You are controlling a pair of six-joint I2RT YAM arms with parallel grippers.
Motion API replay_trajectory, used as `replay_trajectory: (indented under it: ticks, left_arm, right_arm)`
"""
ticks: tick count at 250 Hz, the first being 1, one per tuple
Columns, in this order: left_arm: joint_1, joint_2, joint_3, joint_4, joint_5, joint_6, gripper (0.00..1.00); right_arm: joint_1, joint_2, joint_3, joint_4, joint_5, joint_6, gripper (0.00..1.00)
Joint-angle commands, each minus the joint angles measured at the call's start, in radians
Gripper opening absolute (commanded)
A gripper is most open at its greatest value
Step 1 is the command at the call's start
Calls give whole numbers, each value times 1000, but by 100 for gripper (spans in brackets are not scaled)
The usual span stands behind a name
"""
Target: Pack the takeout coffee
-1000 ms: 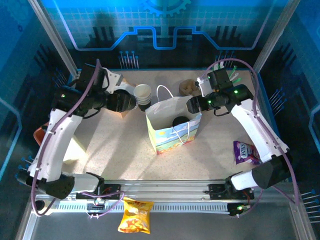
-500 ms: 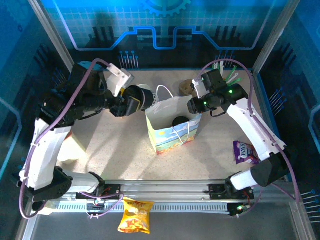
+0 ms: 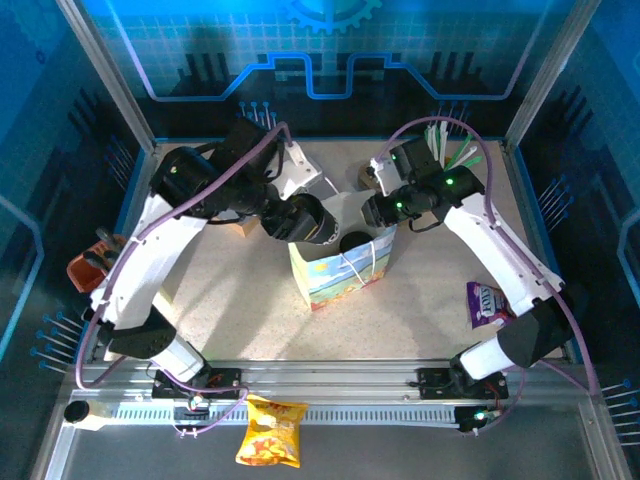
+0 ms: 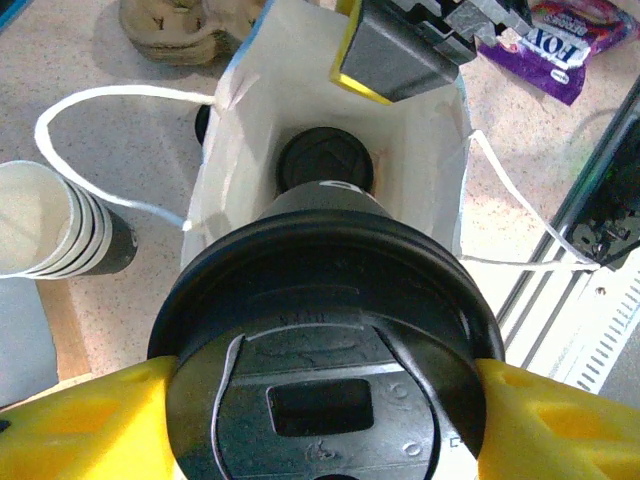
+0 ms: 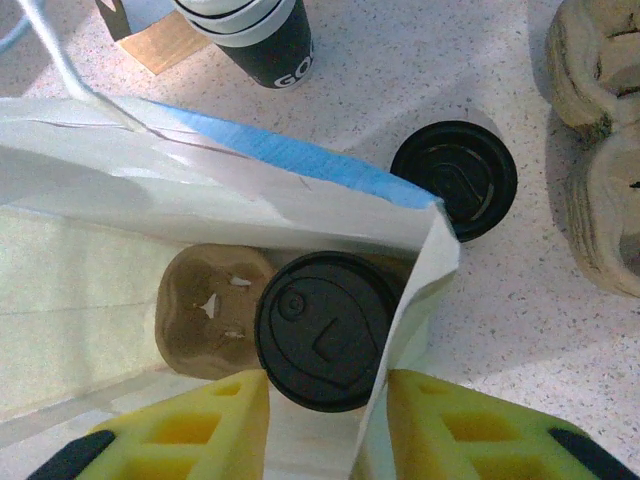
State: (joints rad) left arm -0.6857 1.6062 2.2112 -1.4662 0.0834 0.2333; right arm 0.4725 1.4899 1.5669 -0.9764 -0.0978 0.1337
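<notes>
We see our left gripper (image 4: 325,425) clamping the takeout coffee (image 4: 325,330) over the open paper bag (image 4: 432,170), another lidded cup (image 4: 325,163) standing inside; stacked cups (image 4: 50,220) sit at left.

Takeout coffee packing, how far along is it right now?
Done: a first lidded cup sits in the brown carrier inside the paper bag. In hand: the left gripper holds a second lidded cup above the bag's mouth, while the right gripper straddles the bag's rim. Left: lower that cup in, probably into the carrier's free slot, then let go.
</notes>
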Motion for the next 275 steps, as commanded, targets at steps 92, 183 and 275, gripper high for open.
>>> replay_trajectory:
  ticks: [92, 183, 275]
  left_arm:
    - [-53, 151, 111, -110, -58, 47, 50]
    - [-54, 87, 3, -106, -70, 88, 51]
    - [-53, 88, -29, -109, -110, 125, 51]
  right_arm:
    - [-13, -11, 52, -63, 46, -51, 33]
    - [53, 24, 54, -31, -43, -43, 26]
    - [59, 33, 101, -78, 57, -73, 34]
